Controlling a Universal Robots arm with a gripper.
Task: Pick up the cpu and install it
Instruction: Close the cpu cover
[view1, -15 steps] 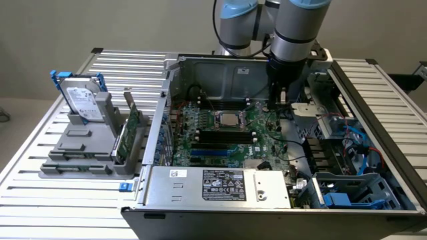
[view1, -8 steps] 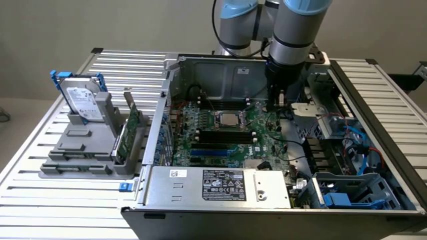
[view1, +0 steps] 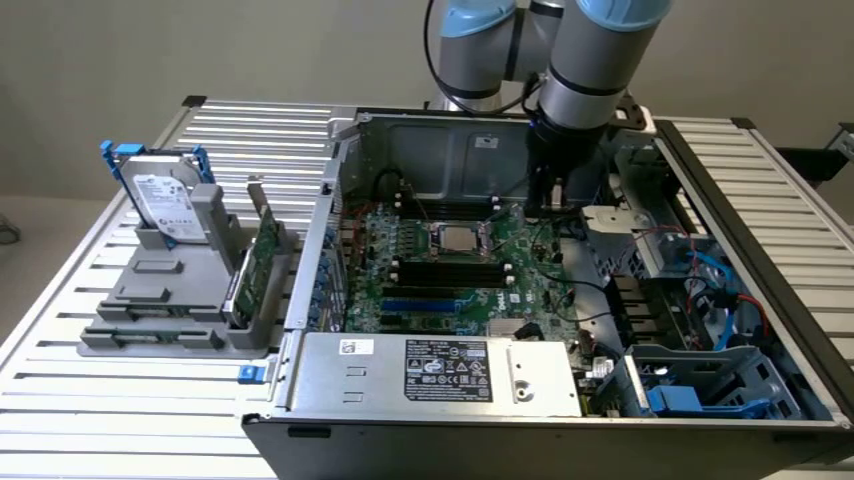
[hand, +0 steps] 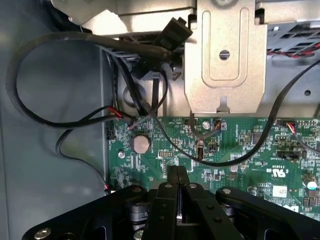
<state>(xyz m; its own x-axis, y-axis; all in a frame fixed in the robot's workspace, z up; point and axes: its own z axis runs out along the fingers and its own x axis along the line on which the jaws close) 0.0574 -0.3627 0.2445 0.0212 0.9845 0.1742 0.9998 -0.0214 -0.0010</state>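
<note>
— Looking at the gripper (hand: 177, 175), how do its fingers stand?

— Pressed together, tip against tip, with nothing pinched between them. In the wrist view the black tips hang over the green motherboard (hand: 240, 150), near a round silver battery (hand: 140, 143) and short of a bare metal bracket (hand: 225, 65). Whether the tips touch the board I cannot tell.

— And from outside?

— The arm reaches down into the open computer case (view1: 441, 150), which sits on a slatted table (view1: 254, 130). The gripper (view1: 542, 208) is low, at the far part of the board toward the exterior view's right.

— Where is the cpu?

— The cpu (view1: 454, 241) lies flat in the socket at the middle of the motherboard (view1: 534, 282), silvery top up. It is apart from the gripper, toward the exterior view's left of it.

— Anything beside the case?

— A hard drive (view1: 171, 205) with a blue bracket stands upright in a grey stand (view1: 154, 300), on the exterior view's left, well apart from the arm.
</note>
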